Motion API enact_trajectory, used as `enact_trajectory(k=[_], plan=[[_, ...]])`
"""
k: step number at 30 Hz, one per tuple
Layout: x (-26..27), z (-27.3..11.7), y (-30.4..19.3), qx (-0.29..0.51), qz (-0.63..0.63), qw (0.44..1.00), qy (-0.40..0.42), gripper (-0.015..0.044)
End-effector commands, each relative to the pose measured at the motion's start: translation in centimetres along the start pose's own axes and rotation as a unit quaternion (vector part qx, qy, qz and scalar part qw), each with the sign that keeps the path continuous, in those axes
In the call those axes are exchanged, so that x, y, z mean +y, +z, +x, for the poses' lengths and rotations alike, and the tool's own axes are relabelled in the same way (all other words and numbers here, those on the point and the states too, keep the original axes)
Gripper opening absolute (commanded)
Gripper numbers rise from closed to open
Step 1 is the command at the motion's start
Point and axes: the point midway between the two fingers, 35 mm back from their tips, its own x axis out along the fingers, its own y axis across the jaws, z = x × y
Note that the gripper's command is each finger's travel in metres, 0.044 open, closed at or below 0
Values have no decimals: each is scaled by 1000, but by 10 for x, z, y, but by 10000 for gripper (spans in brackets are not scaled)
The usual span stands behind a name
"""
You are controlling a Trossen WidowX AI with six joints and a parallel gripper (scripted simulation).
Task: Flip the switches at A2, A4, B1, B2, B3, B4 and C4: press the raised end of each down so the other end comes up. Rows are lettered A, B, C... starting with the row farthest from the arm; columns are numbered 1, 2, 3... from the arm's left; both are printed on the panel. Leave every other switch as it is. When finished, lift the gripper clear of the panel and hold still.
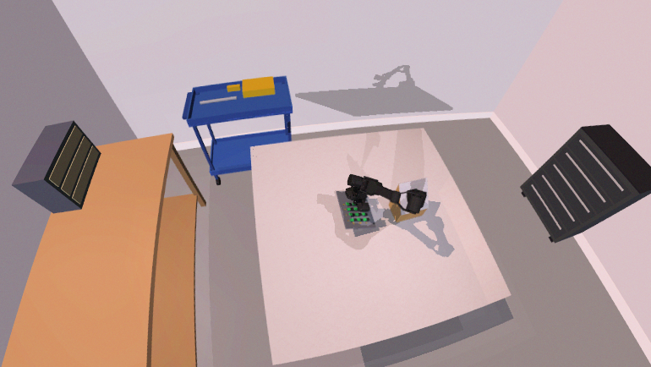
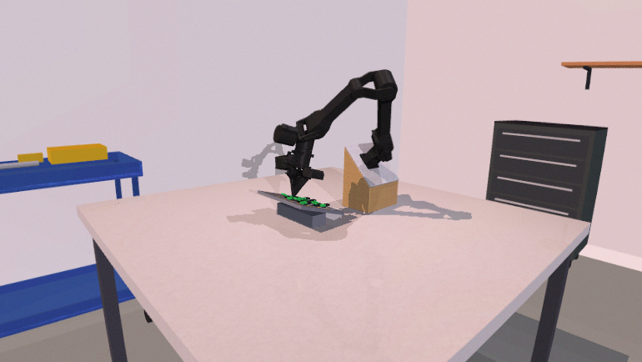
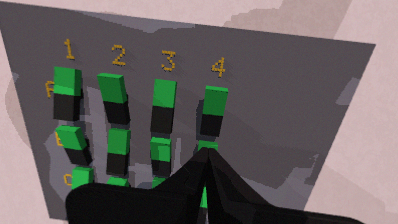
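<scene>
Wrist view: claw (image 3: 206,156) clenched on nothing, tip on switch B4 (image 3: 207,145)
Panel (image 3: 280,100): under claw, on counter (image 2: 314,279)

A dark grey panel (image 3: 280,100) lies tilted on a grey block on the table, printed with yellow column numbers 1 to 4. Green-and-black rocker switches (image 3: 164,105) sit in rows; the B4 switch (image 3: 207,145) is mostly hidden.

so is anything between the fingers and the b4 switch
Nothing visible is. In the wrist view the shut gripper has its tips right at the far end of the B4 switch in column 4, with no other object between them.
</scene>
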Motion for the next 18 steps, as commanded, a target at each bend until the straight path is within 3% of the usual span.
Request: enact_trajectory(k=[1, 6, 11, 18], plan=[[0, 1, -1, 0, 4, 1000, 2, 0], [0, -2, 0, 0, 0, 1000, 0, 0], [-1, -61, -3, -12, 4, 1000, 0, 0], [-2, -64, -21, -12, 4, 1000, 0, 0]])
